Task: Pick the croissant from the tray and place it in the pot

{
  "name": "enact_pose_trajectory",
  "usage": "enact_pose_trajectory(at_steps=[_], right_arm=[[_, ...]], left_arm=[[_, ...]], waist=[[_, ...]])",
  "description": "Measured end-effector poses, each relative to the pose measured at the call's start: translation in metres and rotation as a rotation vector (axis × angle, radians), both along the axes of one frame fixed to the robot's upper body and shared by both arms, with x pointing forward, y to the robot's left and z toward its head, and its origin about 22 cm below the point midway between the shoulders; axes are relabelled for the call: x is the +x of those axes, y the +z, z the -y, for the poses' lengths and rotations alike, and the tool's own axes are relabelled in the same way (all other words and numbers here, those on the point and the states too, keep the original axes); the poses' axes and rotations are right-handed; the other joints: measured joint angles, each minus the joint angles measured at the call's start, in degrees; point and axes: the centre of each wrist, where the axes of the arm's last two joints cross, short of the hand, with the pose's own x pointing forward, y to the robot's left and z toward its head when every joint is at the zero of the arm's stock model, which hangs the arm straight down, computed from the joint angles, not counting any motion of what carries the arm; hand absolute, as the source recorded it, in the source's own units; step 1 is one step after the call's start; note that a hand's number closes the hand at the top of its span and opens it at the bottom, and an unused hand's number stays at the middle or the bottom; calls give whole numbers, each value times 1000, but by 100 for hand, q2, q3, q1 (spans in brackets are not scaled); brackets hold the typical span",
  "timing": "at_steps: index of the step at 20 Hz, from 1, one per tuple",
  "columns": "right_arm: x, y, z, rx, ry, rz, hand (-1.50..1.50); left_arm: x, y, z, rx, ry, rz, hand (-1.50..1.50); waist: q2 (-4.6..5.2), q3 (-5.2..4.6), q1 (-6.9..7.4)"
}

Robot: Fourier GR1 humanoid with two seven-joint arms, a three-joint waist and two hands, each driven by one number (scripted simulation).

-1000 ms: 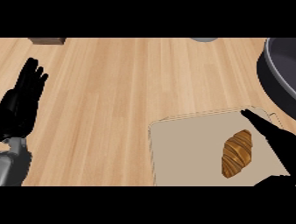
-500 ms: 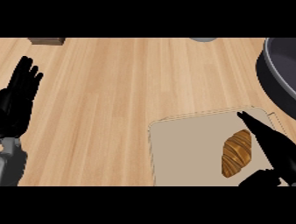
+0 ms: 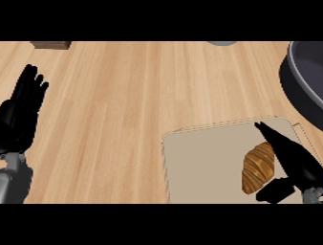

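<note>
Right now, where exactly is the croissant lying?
In the head view the croissant lies on the right part of the beige tray, at the lower right, just left of the right hand. The dark pot is beyond it.

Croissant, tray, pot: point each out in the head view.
croissant (image 3: 257,167), head view, middle of its crust.
tray (image 3: 199,167), head view, bare floor left of the croissant.
pot (image 3: 300,88), head view, outer wall.

I count one croissant (image 3: 257,167) on one tray (image 3: 199,167) at five o'clock, and one dark pot (image 3: 312,86) at two o'clock. One small brown block (image 3: 50,45) sits at eleven o'clock, one grey thing (image 3: 223,43) at twelve.
</note>
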Motion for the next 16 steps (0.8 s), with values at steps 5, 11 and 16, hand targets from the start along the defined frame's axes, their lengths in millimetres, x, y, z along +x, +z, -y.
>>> enact_pose_trajectory(at_steps=[5, 11, 16], right_arm=[[-2, -14, 0, -3, -19, -11, -150], [2, -20, 2, -52, 92, 9, 150], [-3, -24, -1, -58, 133, 29, 150]], left_arm=[[1, 4, 2, 5, -1, -1, 0], [8, 6, 1, 7, -5, -5, 0], [1, 1, 6, 6, -2, -4, 0]], waist=[[-1, 1, -5], [-16, -23, -7], [-30, -40, -7]])
